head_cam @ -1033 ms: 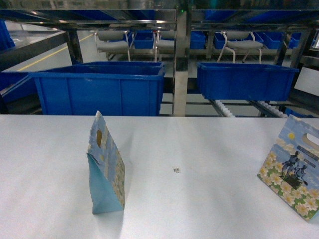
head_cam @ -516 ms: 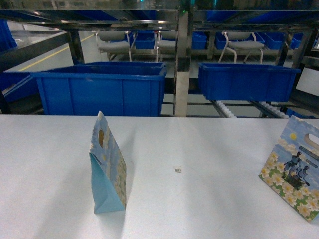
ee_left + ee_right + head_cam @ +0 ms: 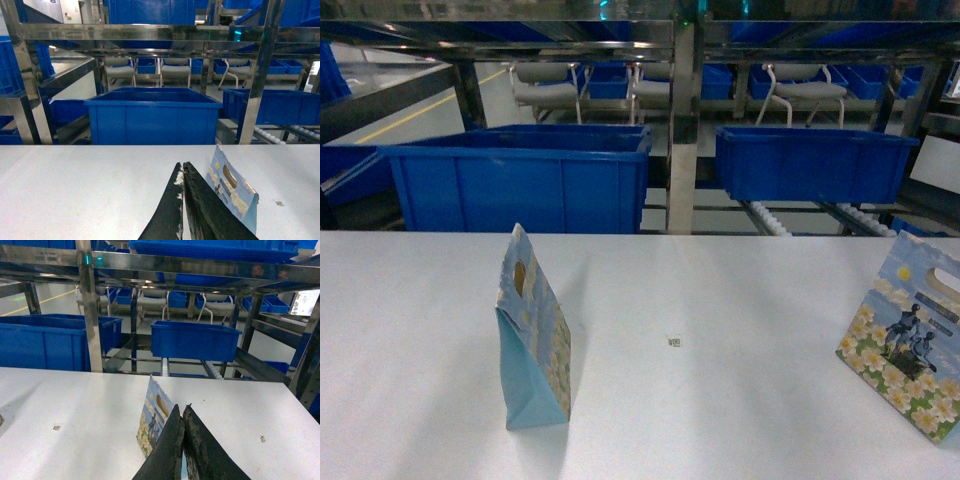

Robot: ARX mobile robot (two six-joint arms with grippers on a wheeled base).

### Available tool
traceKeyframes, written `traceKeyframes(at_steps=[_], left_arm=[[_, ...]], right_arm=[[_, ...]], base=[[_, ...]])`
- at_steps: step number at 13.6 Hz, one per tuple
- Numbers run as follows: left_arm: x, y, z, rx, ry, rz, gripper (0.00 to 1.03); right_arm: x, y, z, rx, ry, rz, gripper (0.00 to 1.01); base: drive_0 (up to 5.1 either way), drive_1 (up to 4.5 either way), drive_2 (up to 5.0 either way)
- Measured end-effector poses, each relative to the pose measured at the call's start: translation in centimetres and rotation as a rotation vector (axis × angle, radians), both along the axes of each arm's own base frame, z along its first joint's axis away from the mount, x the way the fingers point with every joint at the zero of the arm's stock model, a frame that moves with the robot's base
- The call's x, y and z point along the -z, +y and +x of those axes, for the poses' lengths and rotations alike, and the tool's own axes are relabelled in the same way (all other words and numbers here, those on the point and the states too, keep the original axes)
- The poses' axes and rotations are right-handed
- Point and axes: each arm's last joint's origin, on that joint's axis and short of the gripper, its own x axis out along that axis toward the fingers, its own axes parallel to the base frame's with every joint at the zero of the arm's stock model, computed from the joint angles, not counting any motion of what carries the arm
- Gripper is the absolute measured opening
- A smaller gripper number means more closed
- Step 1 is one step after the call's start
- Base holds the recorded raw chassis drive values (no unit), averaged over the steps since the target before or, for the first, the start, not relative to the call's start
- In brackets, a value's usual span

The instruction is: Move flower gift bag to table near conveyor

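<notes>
Two flower gift bags stand upright on the white table [image 3: 720, 290]. One bag [image 3: 533, 335] is left of centre, seen edge-on; the other [image 3: 905, 350] is at the right edge, its printed face towards me. In the left wrist view my left gripper [image 3: 182, 167] is shut and empty, and the first bag [image 3: 232, 192] stands just right of it and apart. In the right wrist view my right gripper [image 3: 183, 410] is shut and empty, with the second bag [image 3: 152, 422] right behind its left finger. The conveyor [image 3: 767, 216] with white rollers runs beyond the table's far edge.
Two big blue bins [image 3: 520, 180] [image 3: 810, 160] sit on the steel rack behind the table. A steel post [image 3: 682, 160] stands between them. A small dark speck [image 3: 674, 342] lies mid-table. Neither arm shows in the head view.
The head view shifted a few pixels right and came back. Both bags stand where they were.
</notes>
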Motion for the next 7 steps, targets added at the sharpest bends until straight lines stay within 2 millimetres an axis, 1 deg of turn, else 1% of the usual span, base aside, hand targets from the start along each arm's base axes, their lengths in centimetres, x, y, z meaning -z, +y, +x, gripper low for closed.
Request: traceKeyframes(at_steps=[5, 6, 7], left_arm=[[0.1, 0.0, -0.7, 0.0, 0.006, 0.0, 0.02], [0.3, 0.0, -1.1, -0.001, 0.026, 0.0, 0.02], [0.5, 0.0, -1.8, 0.0, 0.031, 0.0, 0.02]], right_arm=[[0.2, 0.0, -0.8, 0.0, 0.015, 0.0, 0.02], [0.4, 0.0, -1.6, 0.0, 0.015, 0.0, 0.02], [0.2, 0.0, -1.7, 0.002, 0.001, 0.0, 0.02]], base=[[0.0, 0.0, 0.0], [0.0, 0.0, 0.0], [0.0, 0.0, 0.0]])
